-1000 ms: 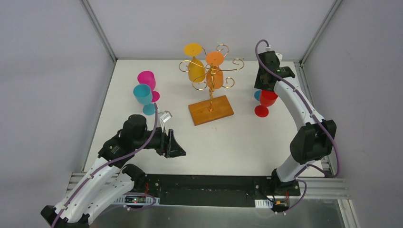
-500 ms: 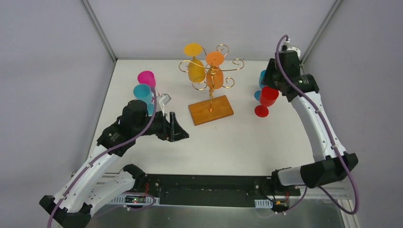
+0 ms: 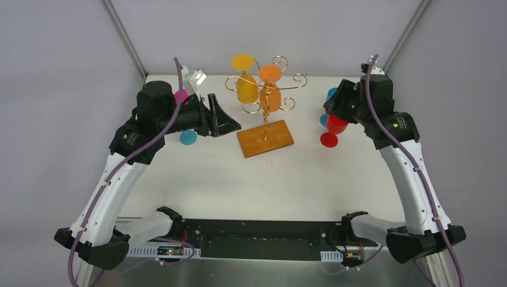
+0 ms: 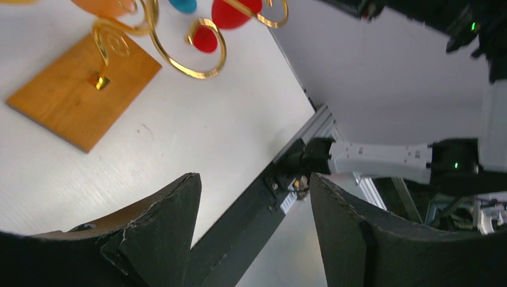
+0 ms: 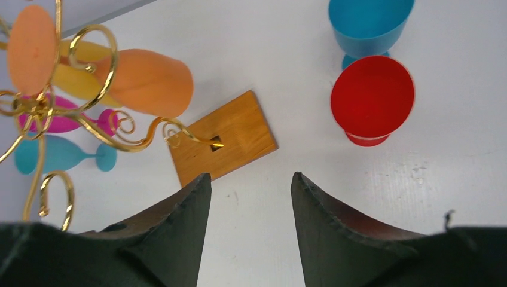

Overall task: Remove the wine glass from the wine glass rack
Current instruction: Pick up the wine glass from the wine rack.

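A white table (image 3: 269,179) stands between plain grey walls (image 3: 60,89), with slim metal posts (image 3: 122,36) running up the back corners. Toward the back of the table, about midway across, is the rack (image 3: 263,110): gold wire with a twisted stem and curled arms, fixed in a flat brown wooden base (image 3: 265,139). Two glasses hang on it upside down, feet uppermost and side by side: a yellow glass (image 3: 246,86) on the left and an orange glass (image 3: 270,95) on the right.

The left gripper (image 4: 254,176) is raised just left of the rack and points toward it. Its fingers are spread wide with nothing between them. Behind that arm stand a pink glass (image 5: 66,124) and a teal glass (image 5: 51,154), near each other and partly hidden in the top view.

The right gripper (image 5: 251,175) hangs over the right side of the table, fingers parted and holding nothing. Close by it a red glass (image 5: 372,95) and a blue glass (image 5: 370,24) stand upright, just beside one another and well apart from the rack.

A line of small print on the black part of the right arm is too small to read
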`<move>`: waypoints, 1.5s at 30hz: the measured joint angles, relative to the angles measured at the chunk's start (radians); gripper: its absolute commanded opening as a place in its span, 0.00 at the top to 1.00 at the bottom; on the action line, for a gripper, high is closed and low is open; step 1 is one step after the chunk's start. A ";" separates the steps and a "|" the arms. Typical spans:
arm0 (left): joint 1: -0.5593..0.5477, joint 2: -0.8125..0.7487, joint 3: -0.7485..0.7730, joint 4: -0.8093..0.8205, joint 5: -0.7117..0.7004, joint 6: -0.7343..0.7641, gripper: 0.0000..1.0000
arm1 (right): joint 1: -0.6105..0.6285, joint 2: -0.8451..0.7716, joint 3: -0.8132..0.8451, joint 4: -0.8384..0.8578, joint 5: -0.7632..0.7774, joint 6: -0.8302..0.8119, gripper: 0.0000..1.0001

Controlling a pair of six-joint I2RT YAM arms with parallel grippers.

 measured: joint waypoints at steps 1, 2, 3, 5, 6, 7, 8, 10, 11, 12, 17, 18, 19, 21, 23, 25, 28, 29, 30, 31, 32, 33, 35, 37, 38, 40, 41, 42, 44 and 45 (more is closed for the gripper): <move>0.022 0.023 0.032 -0.001 0.008 -0.003 0.32 | 0.002 -0.010 -0.005 0.002 -0.020 0.009 0.43; 0.045 0.047 0.062 0.000 0.016 -0.008 0.32 | 0.006 -0.022 -0.008 0.003 -0.045 0.020 0.43; 0.070 0.072 0.089 -0.001 0.026 -0.014 0.32 | 0.010 -0.033 -0.008 0.006 -0.067 0.029 0.43; 0.113 0.116 0.131 0.000 0.042 -0.028 0.32 | 0.020 -0.061 -0.008 0.019 -0.103 0.044 0.43; 0.129 0.133 0.144 0.000 0.051 -0.033 0.32 | 0.023 -0.073 -0.008 0.023 -0.115 0.049 0.43; 0.153 0.156 0.164 0.000 0.060 -0.043 0.32 | 0.028 -0.092 -0.008 0.027 -0.129 0.053 0.43; 0.167 0.172 0.175 0.002 0.064 -0.048 0.32 | 0.031 -0.108 -0.008 0.029 -0.139 0.059 0.42; 0.194 0.201 0.195 0.003 0.076 -0.060 0.33 | 0.035 -0.139 -0.013 0.036 -0.157 0.067 0.42; 0.206 0.214 0.203 0.006 0.080 -0.069 0.33 | 0.036 -0.158 -0.020 0.043 -0.164 0.071 0.42; 0.214 0.223 0.207 0.012 0.082 -0.077 0.33 | 0.038 -0.177 -0.028 0.047 -0.172 0.076 0.42; 0.262 0.289 0.240 0.064 0.088 -0.129 0.33 | 0.042 -0.256 -0.077 0.069 -0.217 0.100 0.42; 0.270 0.303 0.249 0.077 0.088 -0.137 0.33 | 0.043 -0.273 -0.089 0.074 -0.232 0.105 0.41; 0.278 0.322 0.262 0.090 0.088 -0.150 0.34 | 0.043 -0.285 -0.096 0.076 -0.240 0.110 0.41; 0.294 0.361 0.290 0.109 0.089 -0.167 0.34 | 0.043 -0.318 -0.114 0.078 -0.262 0.121 0.41; 0.309 0.403 0.322 0.134 0.090 -0.189 0.34 | 0.044 -0.359 -0.130 0.079 -0.284 0.129 0.41; 0.317 0.441 0.343 0.160 0.091 -0.213 0.34 | 0.043 -0.404 -0.144 0.080 -0.301 0.138 0.41; 0.328 0.494 0.358 0.198 0.093 -0.251 0.35 | 0.044 -0.468 -0.158 0.084 -0.322 0.153 0.41; 0.328 0.510 0.362 0.210 0.098 -0.263 0.36 | 0.044 -0.485 -0.159 0.086 -0.328 0.157 0.41; 0.329 0.529 0.368 0.222 0.101 -0.276 0.36 | 0.044 -0.503 -0.161 0.087 -0.335 0.162 0.41; 0.328 0.550 0.372 0.240 0.105 -0.289 0.36 | 0.044 -0.516 -0.162 0.087 -0.340 0.166 0.40; 0.328 0.569 0.373 0.256 0.106 -0.300 0.36 | 0.044 -0.533 -0.163 0.088 -0.344 0.171 0.40; 0.328 0.583 0.373 0.264 0.106 -0.310 0.37 | 0.044 -0.543 -0.164 0.089 -0.347 0.173 0.40; 0.328 0.617 0.373 0.279 0.105 -0.332 0.38 | 0.044 -0.564 -0.167 0.090 -0.358 0.179 0.40; 0.328 0.642 0.373 0.292 0.105 -0.348 0.40 | 0.044 -0.579 -0.170 0.091 -0.370 0.186 0.40; 0.328 0.652 0.373 0.299 0.105 -0.357 0.40 | 0.044 -0.584 -0.171 0.092 -0.378 0.191 0.40; 0.328 0.665 0.373 0.312 0.105 -0.368 0.42 | 0.045 -0.589 -0.171 0.093 -0.391 0.198 0.40; 0.328 0.670 0.373 0.318 0.104 -0.372 0.43 | 0.045 -0.590 -0.171 0.093 -0.396 0.200 0.40; 0.328 0.672 0.373 0.320 0.104 -0.376 0.45 | 0.045 -0.590 -0.171 0.093 -0.398 0.201 0.40; 0.328 0.674 0.373 0.326 0.104 -0.387 0.50 | 0.046 -0.590 -0.171 0.092 -0.404 0.203 0.40; 0.328 0.674 0.373 0.332 0.104 -0.391 0.51 | 0.046 -0.590 -0.171 0.093 -0.408 0.204 0.40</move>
